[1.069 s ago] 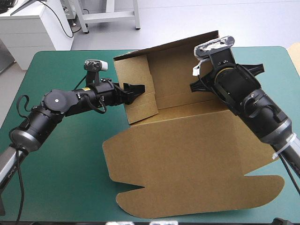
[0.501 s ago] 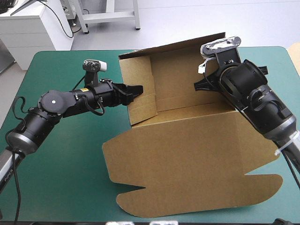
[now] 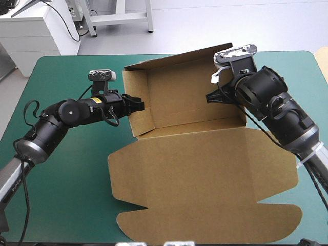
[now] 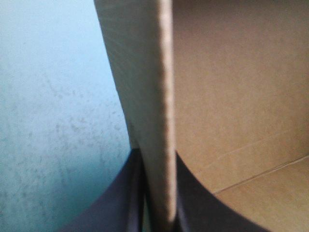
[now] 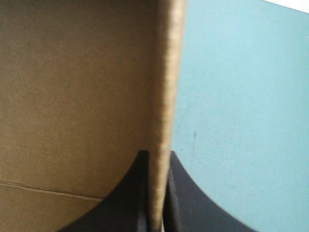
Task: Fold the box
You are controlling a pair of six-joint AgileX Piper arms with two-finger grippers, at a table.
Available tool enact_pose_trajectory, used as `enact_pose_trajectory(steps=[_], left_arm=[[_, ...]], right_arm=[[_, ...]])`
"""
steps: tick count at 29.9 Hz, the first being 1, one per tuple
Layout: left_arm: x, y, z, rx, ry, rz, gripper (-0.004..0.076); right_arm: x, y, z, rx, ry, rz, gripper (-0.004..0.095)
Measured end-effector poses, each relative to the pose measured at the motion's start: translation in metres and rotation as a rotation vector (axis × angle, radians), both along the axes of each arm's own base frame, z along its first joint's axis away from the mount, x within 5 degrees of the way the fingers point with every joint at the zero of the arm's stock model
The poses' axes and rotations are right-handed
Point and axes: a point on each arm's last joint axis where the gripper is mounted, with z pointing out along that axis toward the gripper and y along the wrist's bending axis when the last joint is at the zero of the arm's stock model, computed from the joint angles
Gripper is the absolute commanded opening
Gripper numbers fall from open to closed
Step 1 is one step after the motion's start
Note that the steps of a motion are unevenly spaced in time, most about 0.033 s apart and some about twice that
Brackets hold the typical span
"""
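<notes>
We see the box [image 3: 205,174] lying in the middle of the teal-green table [image 3: 66,195]. Its flat lid spreads toward 6 o'clock, and its walls stand raised toward 12 o'clock. Our left claw [image 3: 137,104] pinches the upright side wall at 9 o'clock of that raised part. Our right claw [image 3: 211,97] pinches the opposite wall at 3 o'clock. In both wrist views the board's edge is nipped tight.

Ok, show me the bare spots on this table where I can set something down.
Biggest bare stretch of the teal-green cover: the near-left corner, between the box and the left edge, nearer than the left end effector. Smaller patches sit at both far corners. Crowded: centre and right, where the box spreads and the right end effector grips its raised wall.
</notes>
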Motion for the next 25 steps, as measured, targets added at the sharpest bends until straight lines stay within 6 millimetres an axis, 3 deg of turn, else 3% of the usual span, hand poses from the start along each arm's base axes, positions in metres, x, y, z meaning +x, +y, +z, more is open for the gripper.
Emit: enact_pose_trajectory(steps=[6, 13, 16, 20, 25], left_arm=[[-0.001, 0.006, -0.006, 0.117, 0.107, 0.041, -0.0008], [0.032, -0.001, -0.003, 0.295, 0.28, 0.047, -0.0008], [0.049, -0.007, -0.003, 0.352, 0.353, 0.047, -0.0008], [0.067, -0.019, -0.019, 0.386, 0.441, 0.031, -0.0008], [0.077, -0.038, -0.037, 0.436, 0.46, 0.004, -0.0008]], right_arm=[[0.016, 0.012, -0.023, 0.036, 0.11, 0.013, -0.002], [0.051, 0.014, -0.063, 0.086, 0.298, 0.026, -0.002], [0.061, 0.01, -0.074, 0.109, 0.345, 0.023, -0.002], [0.073, 0.0, -0.084, 0.122, 0.383, 0.007, -0.0021], [0.091, -0.016, -0.103, 0.127, 0.445, -0.003, -0.0021]])
